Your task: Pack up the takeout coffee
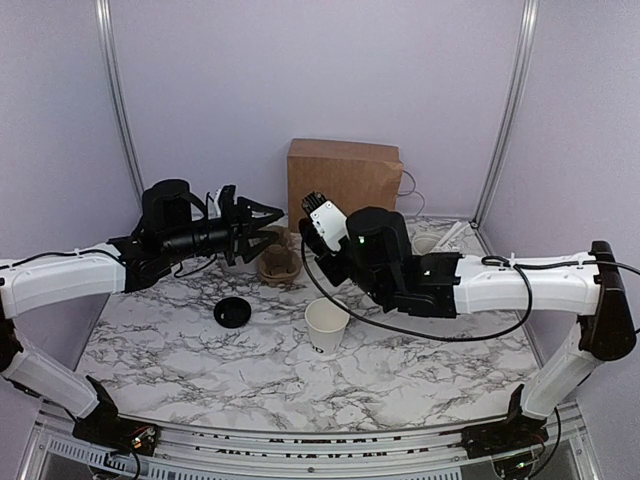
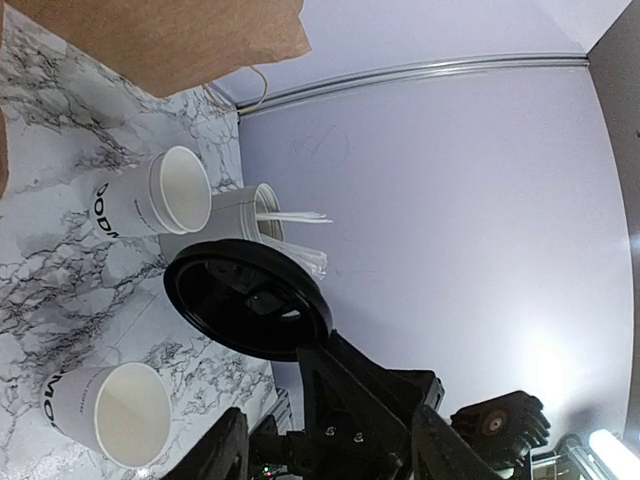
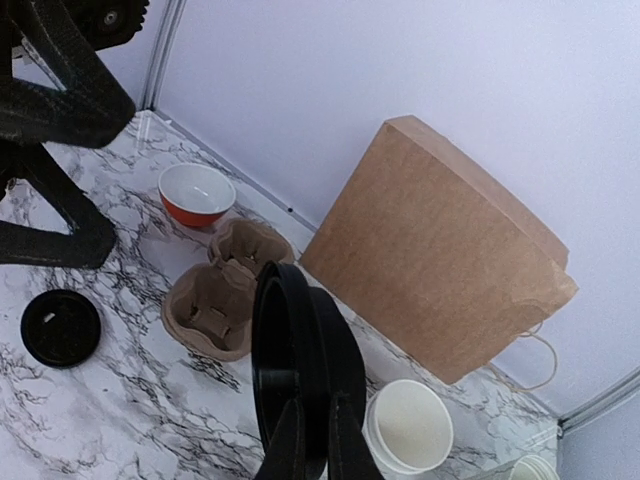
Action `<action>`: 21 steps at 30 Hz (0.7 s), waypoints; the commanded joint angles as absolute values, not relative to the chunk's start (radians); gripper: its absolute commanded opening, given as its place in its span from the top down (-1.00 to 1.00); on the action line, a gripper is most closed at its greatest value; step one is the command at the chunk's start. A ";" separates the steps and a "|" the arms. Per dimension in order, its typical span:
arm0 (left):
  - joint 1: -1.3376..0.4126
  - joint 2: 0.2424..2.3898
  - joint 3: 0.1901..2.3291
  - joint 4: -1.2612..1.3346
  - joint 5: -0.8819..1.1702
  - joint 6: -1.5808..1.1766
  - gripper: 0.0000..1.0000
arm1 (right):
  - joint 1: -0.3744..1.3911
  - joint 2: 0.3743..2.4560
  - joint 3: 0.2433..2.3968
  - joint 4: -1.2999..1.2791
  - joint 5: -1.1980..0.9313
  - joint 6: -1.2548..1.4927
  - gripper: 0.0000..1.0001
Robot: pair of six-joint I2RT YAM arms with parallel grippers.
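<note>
No lidded cup is in view; every white paper cup here is lidless. One lettered cup [image 1: 326, 326] stands at the table's middle and also shows in the left wrist view [image 2: 105, 410]. My right gripper [image 3: 315, 440] is shut on the rim of a round black lid [image 3: 295, 370], held on edge above the table; the lid also shows in the left wrist view [image 2: 250, 300]. My left gripper [image 1: 278, 226] is open and empty, level with the right gripper [image 1: 312, 205] and just left of it. A second black lid [image 1: 231, 312] lies flat on the table.
A brown pulp cup carrier [image 1: 279, 266] sits behind the middle cup, with a brown paper bag [image 1: 343, 178] against the back wall. A red bowl [image 3: 197, 194] sits at back left. Another lidless cup [image 2: 150, 200] and a frosted tumbler with sticks [image 2: 250, 215] stand at back right.
</note>
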State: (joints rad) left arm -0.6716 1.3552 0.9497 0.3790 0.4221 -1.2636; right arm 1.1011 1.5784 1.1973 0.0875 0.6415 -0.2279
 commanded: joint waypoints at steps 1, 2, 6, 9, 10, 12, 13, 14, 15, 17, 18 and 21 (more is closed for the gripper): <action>-0.722 1.405 1.006 0.494 0.438 -1.359 -0.12 | 1.134 1.542 1.168 0.257 0.769 -0.434 1.00; -0.726 1.413 1.011 0.501 0.433 -1.363 -0.12 | 1.140 1.543 1.162 0.271 0.774 -0.457 1.00; -0.734 1.437 1.034 0.512 0.426 -1.378 -0.12 | 1.155 1.549 1.149 0.303 0.794 -0.517 1.00; -0.738 1.459 1.038 0.516 0.416 -1.400 -0.11 | 1.162 1.554 1.150 0.313 0.803 -0.541 1.00; -0.739 1.464 1.037 0.520 0.411 -1.407 -0.11 | 1.163 1.555 1.151 0.314 0.805 -0.545 1.00; -0.742 1.476 1.038 0.534 0.404 -1.422 -0.11 | 1.166 1.557 1.153 0.317 0.804 -0.551 1.00; -0.744 1.482 1.039 0.542 0.402 -1.431 -0.10 | 1.167 1.558 1.154 0.317 0.804 -0.553 1.00; -0.744 1.489 1.042 0.547 0.399 -1.437 -0.10 | 1.169 1.560 1.155 0.315 0.805 -0.554 1.00; -0.745 1.496 1.044 0.553 0.396 -1.442 -0.10 | 1.170 1.561 1.158 0.314 0.804 -0.555 1.00; -0.746 1.510 1.053 0.562 0.392 -1.453 -0.10 | 1.172 1.563 1.160 0.312 0.805 -0.557 1.00; -0.746 1.518 1.057 0.568 0.390 -1.458 -0.09 | 1.175 1.564 1.160 0.311 0.804 -0.557 1.00; -0.747 1.538 1.072 0.584 0.383 -1.468 -0.09 | 1.177 1.562 1.165 0.302 0.798 -0.555 1.00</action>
State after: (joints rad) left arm -0.7433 1.5158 1.0199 0.5182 0.3992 -1.4445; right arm 1.1641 1.5696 1.1450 0.2802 0.7872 -0.5446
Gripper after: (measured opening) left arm 0.545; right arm 0.043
